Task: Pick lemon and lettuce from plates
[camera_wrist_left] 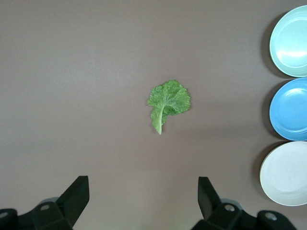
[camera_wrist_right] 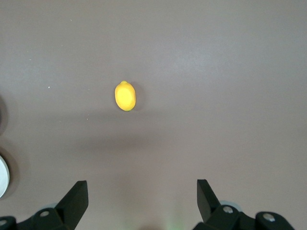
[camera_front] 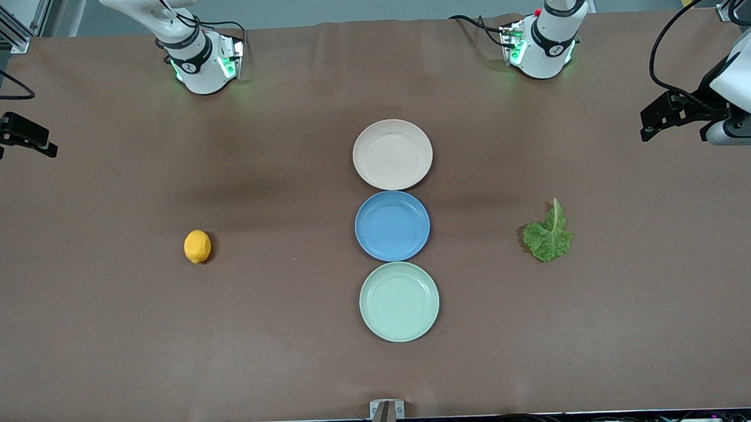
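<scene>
The lemon (camera_front: 197, 246) lies on the bare brown table toward the right arm's end, not on any plate; it also shows in the right wrist view (camera_wrist_right: 125, 96). The lettuce (camera_front: 548, 236) lies flat on the table toward the left arm's end and shows in the left wrist view (camera_wrist_left: 168, 103). The beige-pink plate (camera_front: 392, 154) and the mint green plate (camera_front: 399, 302) are both empty. My left gripper (camera_front: 650, 123) (camera_wrist_left: 144, 184) is open and empty, up over the table's left-arm end. My right gripper (camera_front: 36, 140) (camera_wrist_right: 142, 187) is open and empty over the right-arm end.
An empty blue plate (camera_front: 392, 226) sits between the two other plates, the three in a touching column at mid-table. The arm bases (camera_front: 198, 61) (camera_front: 541, 43) stand along the table edge farthest from the front camera. A metal bracket (camera_front: 387, 410) is at the nearest edge.
</scene>
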You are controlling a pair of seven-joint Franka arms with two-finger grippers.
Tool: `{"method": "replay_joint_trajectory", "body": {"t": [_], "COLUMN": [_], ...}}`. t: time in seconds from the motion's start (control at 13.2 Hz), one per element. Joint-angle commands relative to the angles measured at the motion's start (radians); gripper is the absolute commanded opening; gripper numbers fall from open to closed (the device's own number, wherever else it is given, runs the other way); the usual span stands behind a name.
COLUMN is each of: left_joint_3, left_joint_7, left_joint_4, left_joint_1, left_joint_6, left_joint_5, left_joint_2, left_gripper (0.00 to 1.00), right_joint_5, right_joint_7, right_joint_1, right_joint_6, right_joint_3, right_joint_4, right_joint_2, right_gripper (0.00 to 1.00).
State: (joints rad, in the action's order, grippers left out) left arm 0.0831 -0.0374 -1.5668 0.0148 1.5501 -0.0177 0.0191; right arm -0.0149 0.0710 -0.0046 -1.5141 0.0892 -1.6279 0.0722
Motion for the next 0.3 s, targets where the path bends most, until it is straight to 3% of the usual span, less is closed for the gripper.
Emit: {"method": "replay_joint_trajectory", "body": {"t": [0.0, 0.23], "left_joint_3": [0.003, 0.003], "left_joint_7": [0.001, 0.002], "left_joint_4": [0.016, 0.021], "left_joint_1": [-0.002, 0.001], "left_joint_6": [-0.002, -0.002], "left_joint_5": [0.019, 0.019], "left_joint_2": [-0.005, -0.007], "left_gripper": [1.00, 1.00], "right_joint_5": [0.038, 0.038], "right_joint_7": [0.009, 0.003], "right_joint_1": [-0.002, -0.003], "right_joint_6": [-0.017, -0.020], "right_joint_3": [-0.029, -0.031], "right_joint_4": [-0.047, -0.047], "right_joint_2": [0.040, 0.038], "right_gripper": [1.00, 1.00]}}
